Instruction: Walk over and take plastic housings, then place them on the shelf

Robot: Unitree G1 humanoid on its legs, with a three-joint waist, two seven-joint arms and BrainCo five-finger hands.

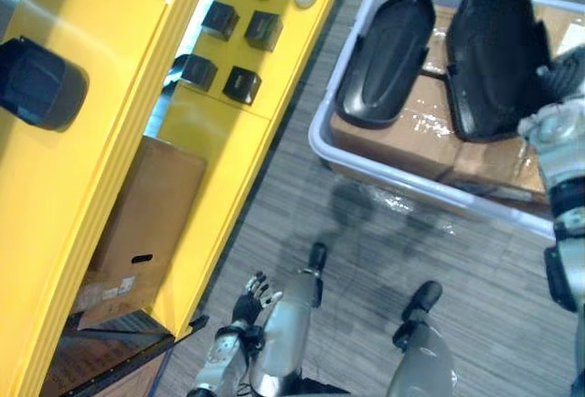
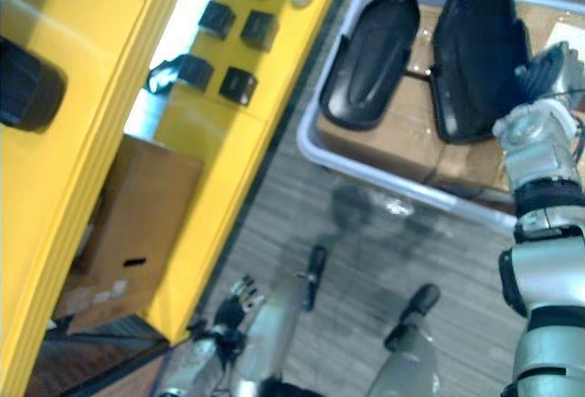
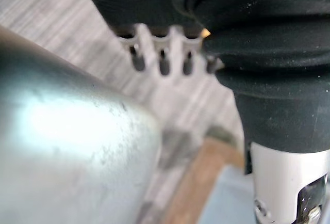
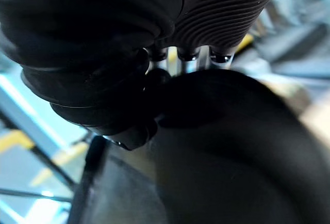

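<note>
- Right robot hand [image 2: 541,81] pinches the rim of the right housing [image 2: 475,49], thumb and fingers closed on it.
- Left housing [image 1: 386,54] lies beside it in the grey bin [image 1: 322,145].
- Left robot hand [image 1: 249,301] hangs low by the yellow shelf [image 1: 219,141], fingers loose.

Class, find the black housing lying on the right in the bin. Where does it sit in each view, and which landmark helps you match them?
Left eye view: the right-hand housing lies upper right, in the bin.
Right eye view: upper right, in the same bin.
Right wrist view: the dark curved surface just past the fingers.
Shared landmark: the right hand, gripping the housing's edge.
</note>
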